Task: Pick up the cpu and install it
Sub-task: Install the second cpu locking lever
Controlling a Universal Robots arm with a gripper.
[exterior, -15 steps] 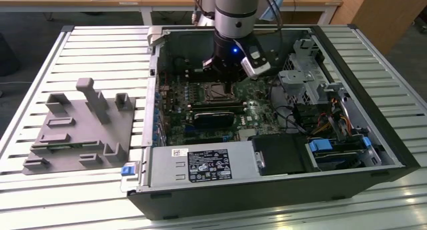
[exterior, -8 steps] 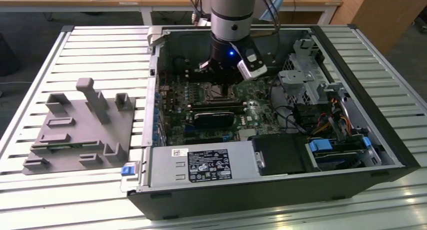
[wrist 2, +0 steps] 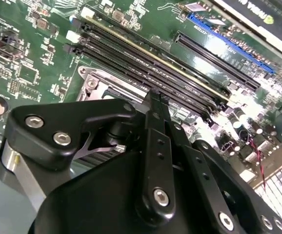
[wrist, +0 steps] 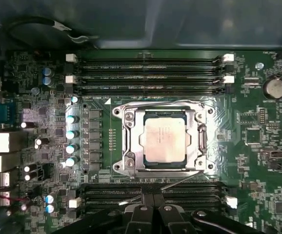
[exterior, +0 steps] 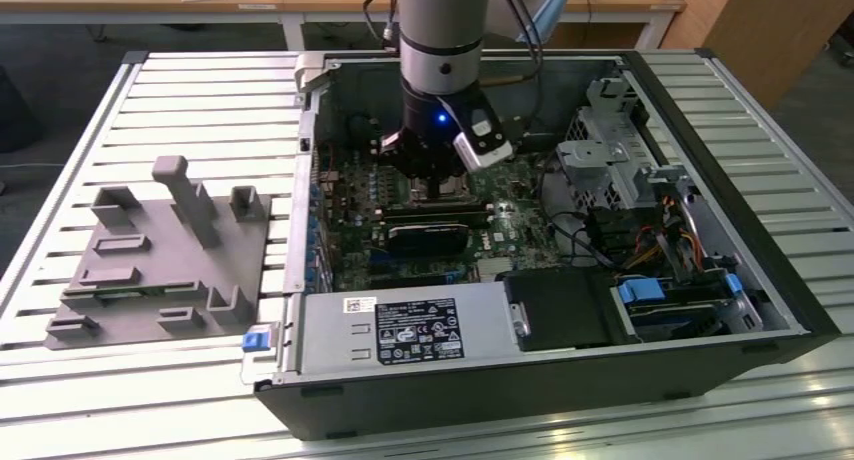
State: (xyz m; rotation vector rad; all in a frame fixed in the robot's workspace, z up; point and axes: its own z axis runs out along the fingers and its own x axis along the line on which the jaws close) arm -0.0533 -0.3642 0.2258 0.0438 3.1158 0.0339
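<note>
While the gripper (exterior: 430, 185) hangs low inside the open computer case (exterior: 694, 310), its fingers (wrist: 153, 207) sit pressed together, holding nothing. In the first wrist view the cpu (wrist: 162, 140) lies flat in its socket (wrist: 131, 146) on the green board (wrist: 258, 146), between 2 banks of memory slots (wrist: 151, 73).

the black tool (wrist 2: 153, 105) hangs close above the green motherboard (wrist 2: 29, 58).

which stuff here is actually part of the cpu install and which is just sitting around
Part of the job:
- small square cpu with silvery-grey metal top, lying in the socket
- metal-framed socket on the green motherboard
- black gripper, low over the board inside the open computer case

Just lying about:
- grey plastic tray beside the case
- long black card
- empty black memory slots
</note>
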